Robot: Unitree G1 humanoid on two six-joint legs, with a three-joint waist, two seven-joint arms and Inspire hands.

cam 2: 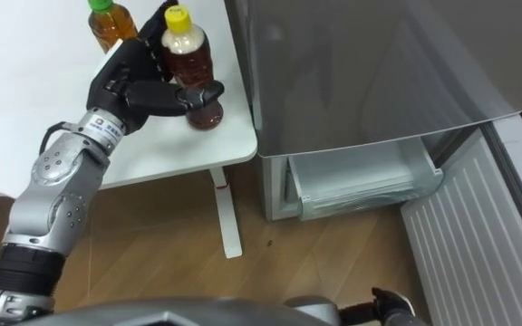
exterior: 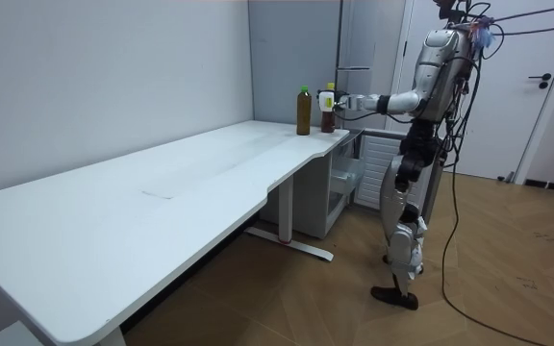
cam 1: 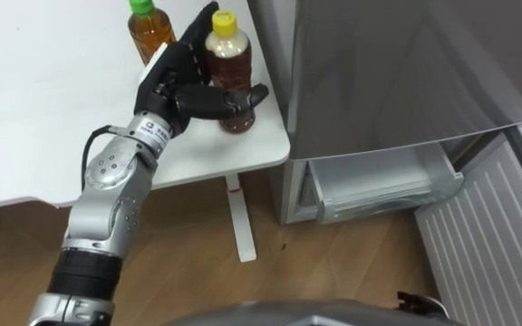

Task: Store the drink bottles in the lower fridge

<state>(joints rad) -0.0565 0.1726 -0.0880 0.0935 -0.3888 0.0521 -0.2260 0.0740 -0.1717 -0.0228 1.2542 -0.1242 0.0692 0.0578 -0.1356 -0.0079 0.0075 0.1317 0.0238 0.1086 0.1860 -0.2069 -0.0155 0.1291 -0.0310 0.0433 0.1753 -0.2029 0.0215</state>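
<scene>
A yellow-capped bottle of brown drink stands upright near the right front corner of the white table. My left hand is starting to close around it, with the thumb across the front and the fingers up behind it. A green-capped bottle stands just behind and to the left, close to the hand's back. The room view has me standing at the table's end by the fridge, left arm stretched out to the yellow-capped bottle. A dark bit of my right hand peeks in at the lower edge.
The grey fridge rises right beside the table corner. Its lower compartment is open, with a clear drawer showing and the white ribbed door swung out to the right. The table's leg and wood floor lie below.
</scene>
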